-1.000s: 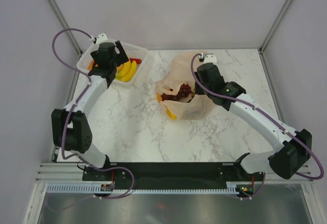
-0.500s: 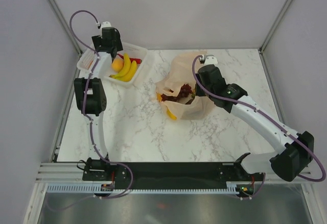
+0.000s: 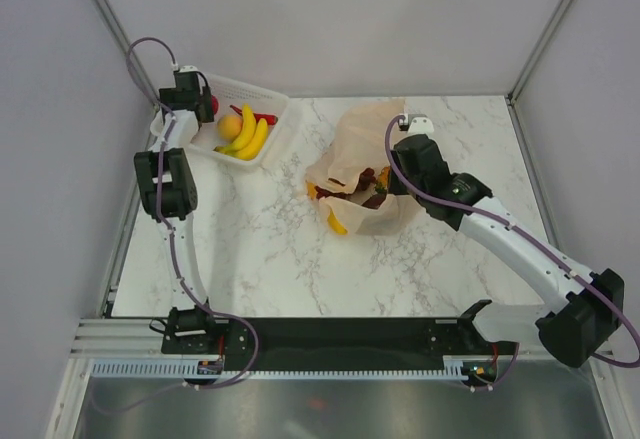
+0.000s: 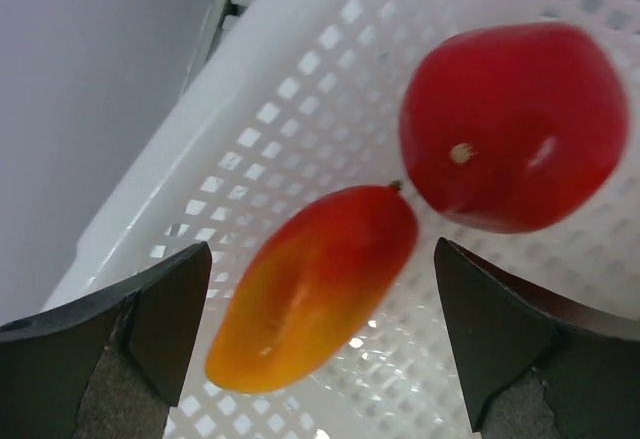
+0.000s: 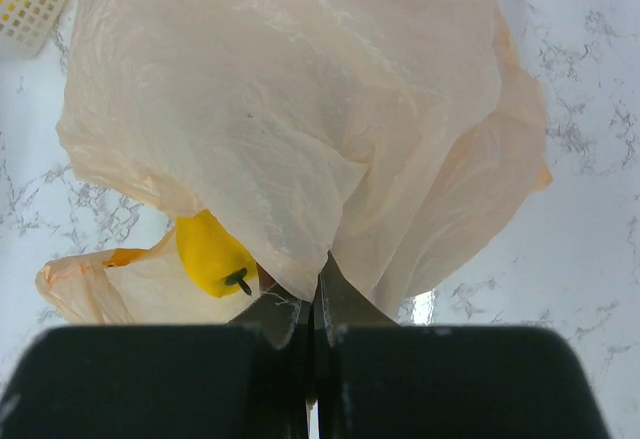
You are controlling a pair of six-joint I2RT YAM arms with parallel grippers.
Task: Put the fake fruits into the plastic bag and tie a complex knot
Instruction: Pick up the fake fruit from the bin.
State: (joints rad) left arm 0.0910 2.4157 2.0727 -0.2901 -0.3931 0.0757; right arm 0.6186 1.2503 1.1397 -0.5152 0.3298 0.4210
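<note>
The plastic bag (image 3: 362, 149), a thin peach-beige film, is seen lying crumpled on the marble table (image 3: 260, 249) right of the middle, with its opening turned toward the left and near side. Inside that opening, dark red-purple grapes (image 3: 372, 199) are visible, and a yellow fruit (image 3: 337, 224) with a dark stem is seen at the near lip, half under the film. In the right wrist view the same yellow fruit (image 5: 212, 254) is seen tucked beneath a fold of the bag (image 5: 300, 109), and the folds are drawn together to a point at the right gripper (image 5: 315, 304), whose fingers are pressed together with the film pinched between their tips. No knot can be made out in the bag. Well apart from the bag, at the far left corner of the table, a white lattice basket (image 3: 272, 142) is placed, and in it the bananas (image 3: 250, 135), a round orange fruit (image 3: 230, 125) and a red chili (image 3: 266, 119) are seen close together. The left gripper (image 3: 192, 105) is held over the basket's far left end. In the left wrist view its fingers (image 4: 165, 304) are spread wide, nothing is gripped, and between them a red-to-yellow mango (image 4: 315, 284) is seen lying on the lattice floor, its tip touching a red apple (image 4: 515, 124).
</note>
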